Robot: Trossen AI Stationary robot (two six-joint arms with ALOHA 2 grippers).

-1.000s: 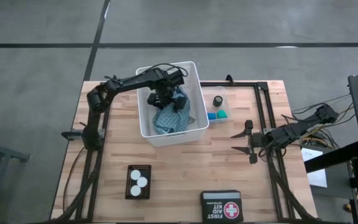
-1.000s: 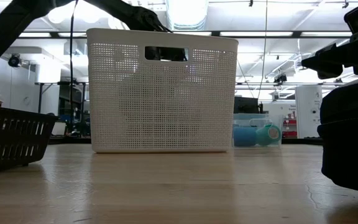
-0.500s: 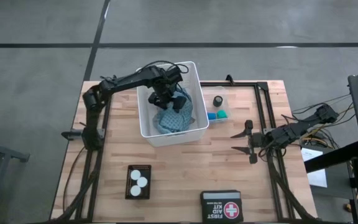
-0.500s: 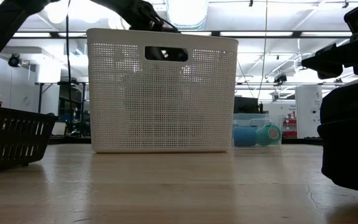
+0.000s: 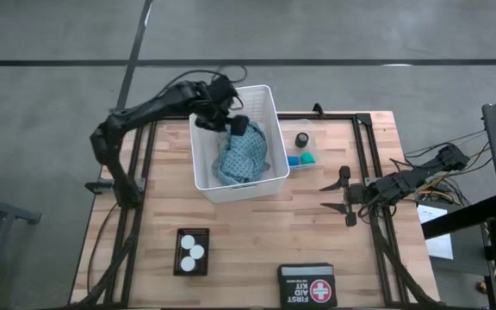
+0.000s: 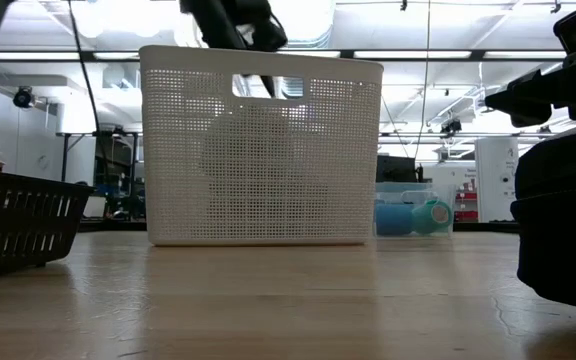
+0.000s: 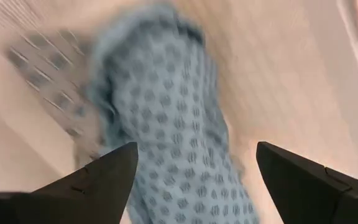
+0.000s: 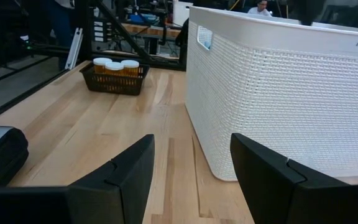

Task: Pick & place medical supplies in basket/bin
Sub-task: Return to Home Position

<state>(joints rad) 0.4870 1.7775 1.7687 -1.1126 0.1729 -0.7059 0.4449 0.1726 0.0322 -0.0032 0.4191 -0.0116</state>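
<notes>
Hovering over the white basket point(image 5: 195, 159), spread left pincer point(image 5: 233, 123) faces seemingly bunched cloth point(image 5: 244, 160).

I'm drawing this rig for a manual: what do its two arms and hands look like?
Both arms are dark, slim and jointed. The left hand and right hand each end in two black, wedge-shaped fingers. A thin black cable loops over the left arm; no markings show.

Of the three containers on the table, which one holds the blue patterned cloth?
The white basket; the cloth lies inside it. The clear tub holds small round pieces, and the black tray holds white-capped bottles.
</notes>
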